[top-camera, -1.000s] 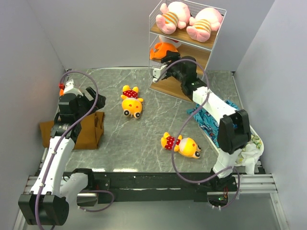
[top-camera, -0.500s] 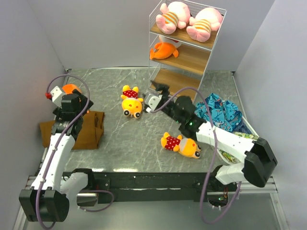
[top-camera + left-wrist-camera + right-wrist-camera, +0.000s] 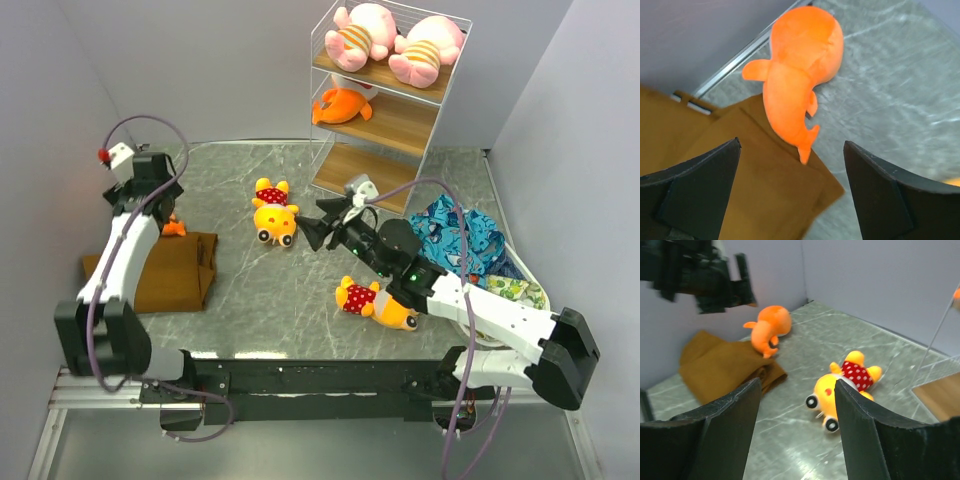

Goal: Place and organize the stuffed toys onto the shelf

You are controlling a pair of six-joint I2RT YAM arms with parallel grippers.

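Left hand [image 3: 795, 195]: wide open, empty, over orange fish toy [image 3: 800, 65]
Fish's place: counter [image 3: 300, 290] at 9 o'clock, tail on brown cloth [image 3: 765, 200]
Right hand [image 3: 796, 385]: part open, empty, facing yellow toy [image 3: 845, 382]
Shelf [image 3: 350, 177]: 1 o'clock

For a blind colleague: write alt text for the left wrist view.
An orange fish toy lies on the grey table, its tail over the edge of a brown cloth. The open left gripper frames it, empty.
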